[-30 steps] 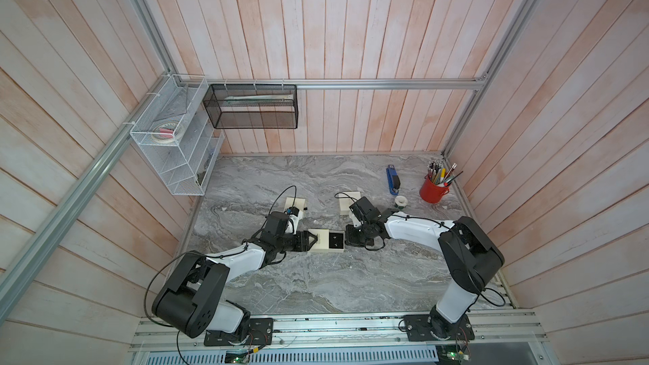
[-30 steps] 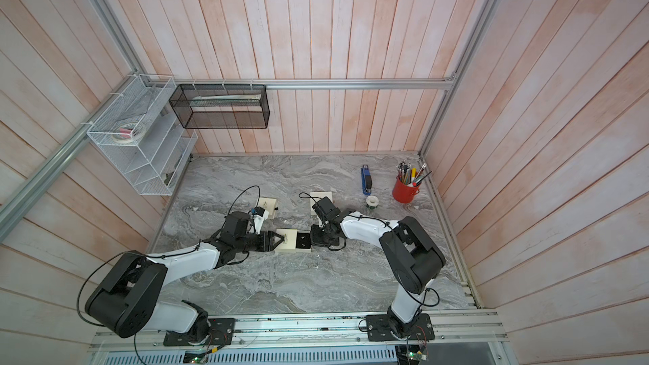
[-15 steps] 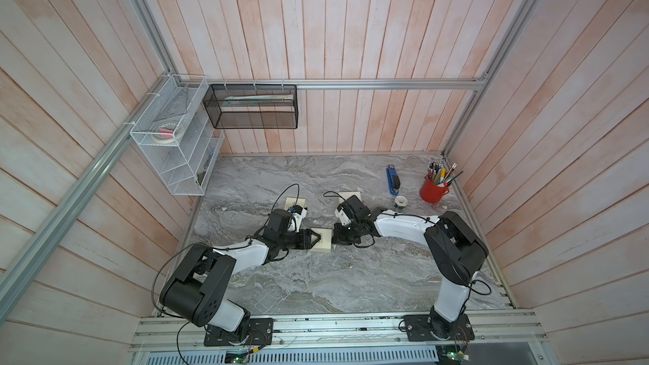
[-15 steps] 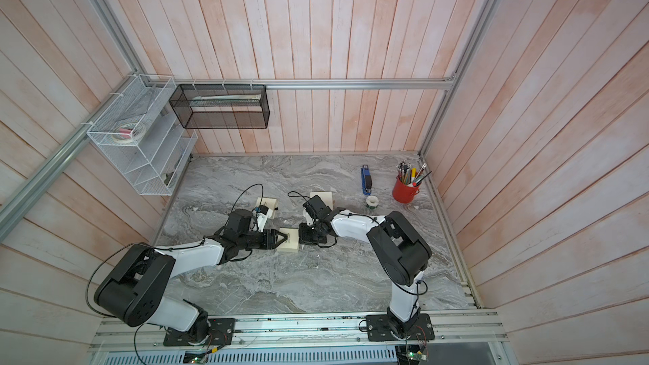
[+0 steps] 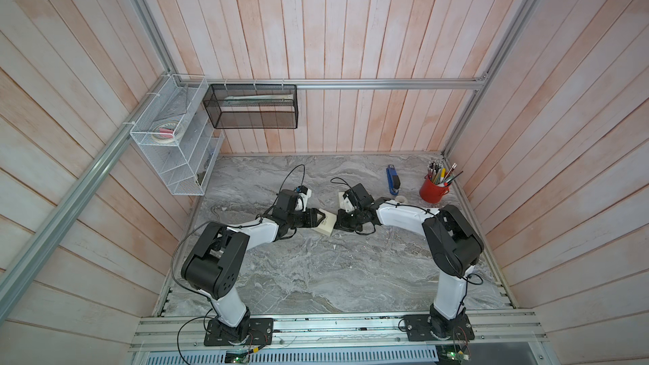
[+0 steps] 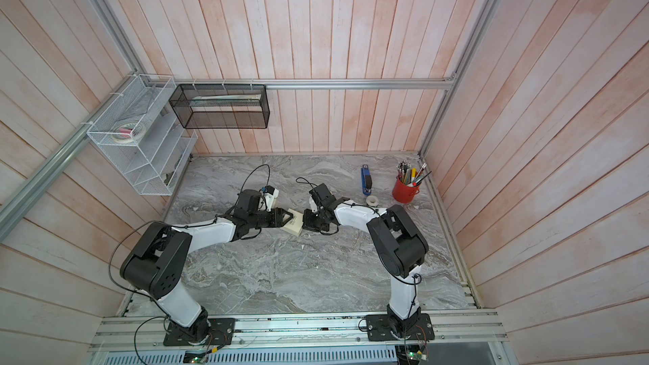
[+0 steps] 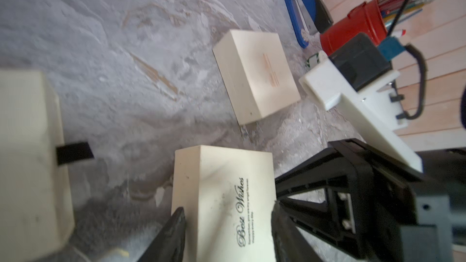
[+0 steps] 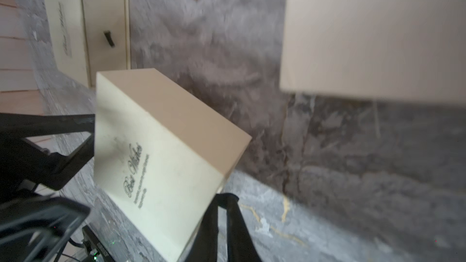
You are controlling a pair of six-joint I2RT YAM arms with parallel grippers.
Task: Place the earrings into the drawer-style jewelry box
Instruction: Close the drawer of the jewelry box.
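The drawer-style jewelry box (image 5: 325, 225) (image 6: 294, 225) is cream with "Best Wishes" printed on its lid (image 7: 227, 197) (image 8: 156, 162), and its drawer is in. My left gripper (image 5: 318, 219) (image 7: 227, 212) is shut on its two long sides. My right gripper (image 5: 339, 223) (image 8: 223, 197) is shut, its tips against the box's drawer end. A black loop lies across those tips; I cannot tell whether it is the pull tab. The earrings are out of sight inside the closed drawer.
A second cream box (image 5: 342, 200) (image 7: 257, 76) lies just behind my right wrist. A third (image 8: 85, 28) with a black tab (image 8: 109, 38) lies by my left arm. A blue stapler (image 5: 393, 180), a tape roll (image 5: 400, 199) and a red pen cup (image 5: 433, 189) stand at the back right.
The drawer, pulled out with its dark inside showing a second ago, has slid back into the box. My right gripper moved left to the box, and both arms shifted slightly toward the back.
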